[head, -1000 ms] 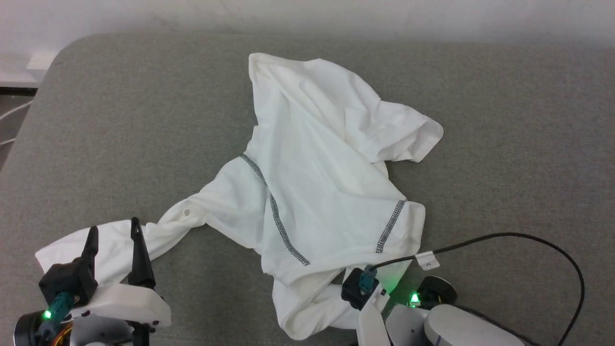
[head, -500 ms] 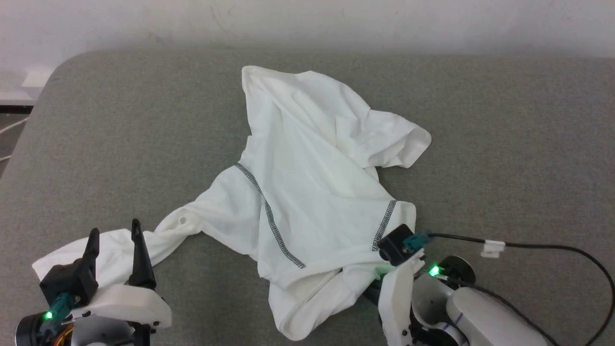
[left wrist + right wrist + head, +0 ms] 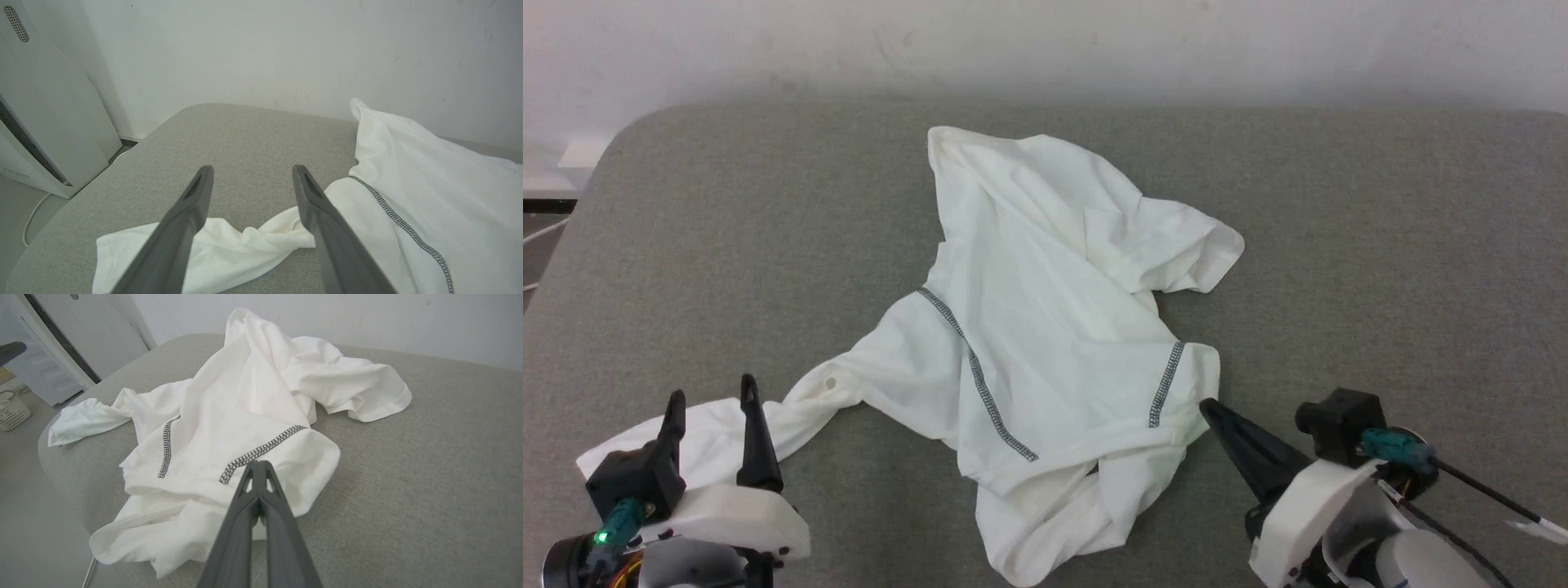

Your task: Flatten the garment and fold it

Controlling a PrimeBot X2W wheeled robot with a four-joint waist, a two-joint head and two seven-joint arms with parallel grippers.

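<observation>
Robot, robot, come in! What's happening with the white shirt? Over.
Left gripper open, above the sleeve end. Right gripper shut, tip near edge of shirt. Shirt crumpled, not flat yet. Cable trails behind right wrist.

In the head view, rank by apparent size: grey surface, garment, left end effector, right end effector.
1. grey surface
2. garment
3. left end effector and right end effector: too alike to rank.

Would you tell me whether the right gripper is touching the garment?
Cannot tell: the right wrist view has the right gripper overlapping the garment, hiding any gap; the head view is no clearer.
</observation>
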